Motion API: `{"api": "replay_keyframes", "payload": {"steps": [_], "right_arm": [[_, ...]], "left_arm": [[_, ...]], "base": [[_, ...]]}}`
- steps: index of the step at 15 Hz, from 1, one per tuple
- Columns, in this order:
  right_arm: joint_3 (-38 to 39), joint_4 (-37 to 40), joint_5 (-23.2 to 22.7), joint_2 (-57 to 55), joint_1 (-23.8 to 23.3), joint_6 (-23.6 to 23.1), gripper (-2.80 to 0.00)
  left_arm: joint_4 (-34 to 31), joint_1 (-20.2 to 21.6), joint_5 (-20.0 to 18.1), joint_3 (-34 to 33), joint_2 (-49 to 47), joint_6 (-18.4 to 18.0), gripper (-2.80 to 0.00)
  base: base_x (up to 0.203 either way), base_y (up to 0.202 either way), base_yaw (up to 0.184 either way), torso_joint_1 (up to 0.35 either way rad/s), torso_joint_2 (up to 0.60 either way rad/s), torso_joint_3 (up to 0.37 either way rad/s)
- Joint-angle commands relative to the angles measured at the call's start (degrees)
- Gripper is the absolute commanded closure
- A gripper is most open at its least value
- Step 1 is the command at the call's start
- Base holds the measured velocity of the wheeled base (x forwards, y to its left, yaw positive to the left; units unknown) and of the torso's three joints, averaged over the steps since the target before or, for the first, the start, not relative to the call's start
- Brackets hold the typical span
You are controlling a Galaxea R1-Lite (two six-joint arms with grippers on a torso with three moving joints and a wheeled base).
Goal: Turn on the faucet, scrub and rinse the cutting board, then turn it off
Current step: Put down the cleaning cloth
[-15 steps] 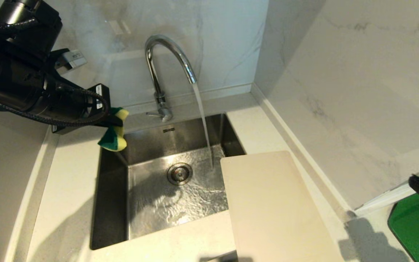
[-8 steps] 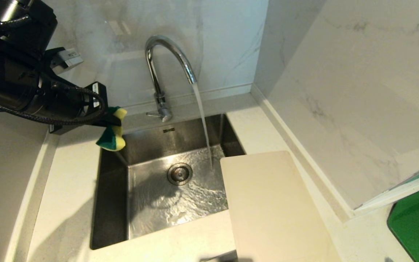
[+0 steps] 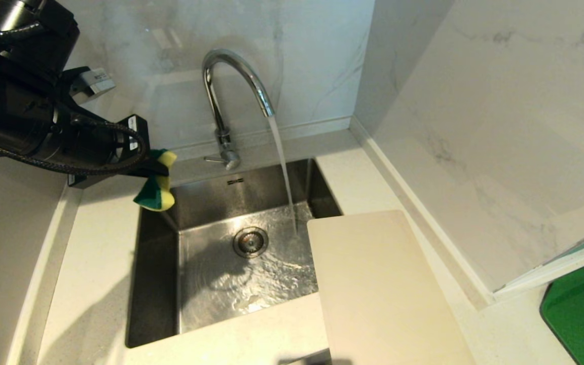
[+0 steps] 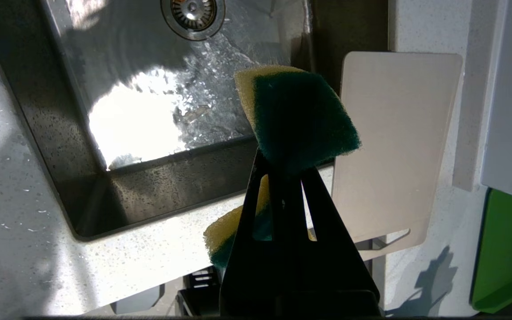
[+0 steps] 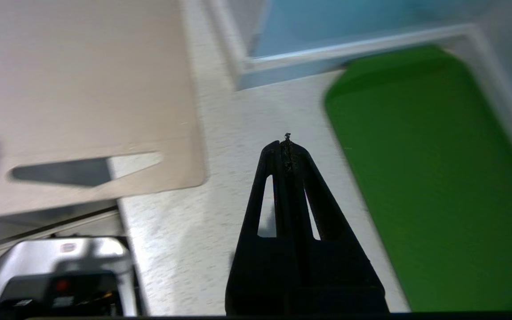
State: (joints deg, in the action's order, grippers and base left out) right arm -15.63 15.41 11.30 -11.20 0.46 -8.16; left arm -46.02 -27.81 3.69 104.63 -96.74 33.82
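The tall shiny chrome faucet (image 3: 231,91) at the far side of the steel sink (image 3: 157,274) is on, and water runs into the basin, so the first step looks done. The big cream-white plastic cutting board (image 3: 378,289) lies flat on the counter to the right of the sink, its far left corner hanging over the basin. The scrubbing comes next. The left gripper (image 3: 157,175) hangs over the sink's far left corner, jaws pinching a yellow and green sponge (image 3: 156,195), which must go right, onto the board. The right gripper (image 5: 287,144) is out of the head view; its wrist view shows its jaws pressed together, empty, above the counter between the board's slot handle (image 5: 82,171) and a flat green board (image 5: 425,178)
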Motion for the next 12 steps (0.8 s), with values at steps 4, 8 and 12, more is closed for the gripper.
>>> {"api": "replay_keyframes", "payload": {"steps": [4, 8, 12], "right_arm": [[12.7, -8.2, -13.7, 11.3, -0.2, 1.7, 0.00], [13.2, -9.3, -14.1, 11.2, -0.2, 1.9, 0.00], [15.6, -15.9, -14.1, 11.2, -0.2, 1.3, 0.00]], "left_arm": [[-0.2, 0.0, 0.3, 0.0, -0.5, -0.2, 0.00], [-0.1, 0.5, 1.1, 0.6, -1.9, -0.6, 0.00], [0.0, 0.9, 1.7, 0.5, -1.8, -0.7, 0.00]], "base": [[0.000, 0.000, 0.000, 0.000, 0.00, 0.000], [0.000, 0.000, 0.000, 0.000, 0.00, 0.000], [0.000, 0.000, 0.000, 0.000, 0.00, 0.000]]}}
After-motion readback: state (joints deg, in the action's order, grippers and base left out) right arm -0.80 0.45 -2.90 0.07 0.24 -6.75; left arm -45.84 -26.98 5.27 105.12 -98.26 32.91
